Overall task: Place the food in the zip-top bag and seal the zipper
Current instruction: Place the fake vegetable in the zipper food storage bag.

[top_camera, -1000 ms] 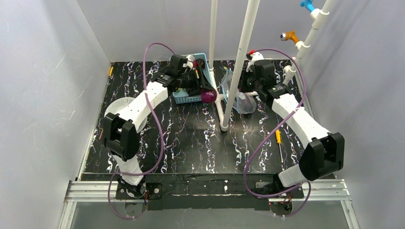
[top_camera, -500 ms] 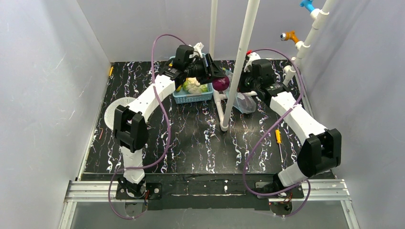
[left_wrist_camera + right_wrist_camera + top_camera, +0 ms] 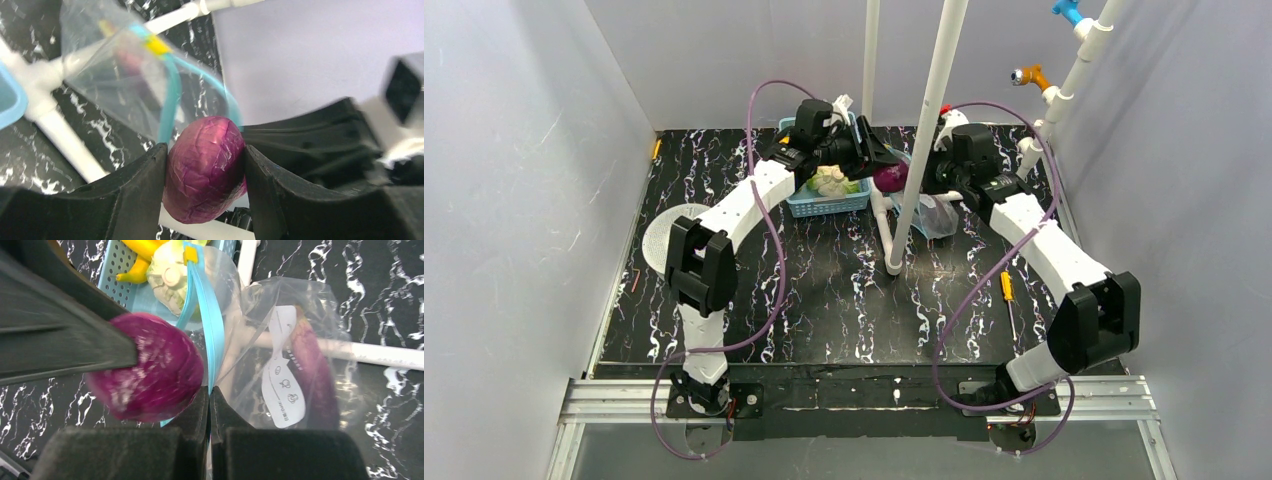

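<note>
My left gripper [image 3: 886, 166] is shut on a round purple food piece [image 3: 205, 167], also seen from above [image 3: 888, 179] and in the right wrist view [image 3: 150, 367]. It holds the piece in the air at the mouth of the clear zip-top bag [image 3: 295, 340]. My right gripper [image 3: 209, 392] is shut on the bag's teal-blue zipper strip [image 3: 207, 315] and holds the mouth up. A purple eggplant [image 3: 312, 365] lies inside the bag. A yellow banana [image 3: 137, 255] lies in the light-blue basket [image 3: 829, 203].
A white-green cabbage [image 3: 831, 182] sits in the basket. White pipes [image 3: 929, 120] stand between the arms, one lying under the bag [image 3: 380, 356]. A screwdriver [image 3: 1007, 296] lies at right, a white round mesh [image 3: 664, 232] at left.
My left gripper lifted the purple piece out of the basket area and carried it right, up to the bag's mouth. The right arm holds its place.
</note>
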Robot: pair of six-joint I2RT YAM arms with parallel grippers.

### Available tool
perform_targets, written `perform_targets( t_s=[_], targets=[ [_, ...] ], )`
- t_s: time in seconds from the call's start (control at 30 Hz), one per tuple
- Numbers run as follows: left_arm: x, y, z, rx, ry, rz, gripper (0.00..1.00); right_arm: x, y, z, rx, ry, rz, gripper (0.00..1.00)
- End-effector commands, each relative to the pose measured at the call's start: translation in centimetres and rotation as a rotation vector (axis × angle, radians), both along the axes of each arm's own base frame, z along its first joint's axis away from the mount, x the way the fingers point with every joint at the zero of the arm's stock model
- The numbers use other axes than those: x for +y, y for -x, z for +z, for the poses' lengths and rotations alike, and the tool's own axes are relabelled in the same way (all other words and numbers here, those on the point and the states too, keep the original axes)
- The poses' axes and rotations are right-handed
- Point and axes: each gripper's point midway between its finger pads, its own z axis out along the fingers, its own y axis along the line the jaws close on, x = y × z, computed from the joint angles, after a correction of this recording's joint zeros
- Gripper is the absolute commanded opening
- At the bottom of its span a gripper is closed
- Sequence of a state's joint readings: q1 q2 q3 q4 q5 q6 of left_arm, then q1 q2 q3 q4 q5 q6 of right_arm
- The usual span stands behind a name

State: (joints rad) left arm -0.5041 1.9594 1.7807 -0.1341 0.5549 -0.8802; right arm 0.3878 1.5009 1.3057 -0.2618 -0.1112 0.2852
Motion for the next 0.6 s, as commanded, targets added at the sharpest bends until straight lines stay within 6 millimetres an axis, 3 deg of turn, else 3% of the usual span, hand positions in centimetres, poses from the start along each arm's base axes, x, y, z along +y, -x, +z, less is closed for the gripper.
perform_targets(
  t_s=[0.0,0.17,0.33,0.47,0.57],
  targets=[
    [0.6,1.0,-3.6,0.095,-0.063,0.010,0.00,-0.5,0.3,4.9,-0.149,-0.046,-0.024,0.01],
    [1.1,1.2,-4.4,0.112,-0.108,0.025,0.00,-0.2,0.6,5.1,-0.153,-0.060,-0.001,0.01],
    [0.3,0.4,-3.9,0.124,-0.092,0.024,0.03,0.1,0.6,5.0,-0.148,-0.063,0.011,0.01],
    [-0.7,0.4,-3.4,0.121,-0.049,-0.005,0.20,0.0,0.5,4.8,-0.148,-0.058,0.009,0.01],
    [-1.2,0.6,-3.0,0.115,-0.031,-0.025,0.46,0.0,0.3,4.6,-0.145,-0.055,0.009,0.01]
  ],
)
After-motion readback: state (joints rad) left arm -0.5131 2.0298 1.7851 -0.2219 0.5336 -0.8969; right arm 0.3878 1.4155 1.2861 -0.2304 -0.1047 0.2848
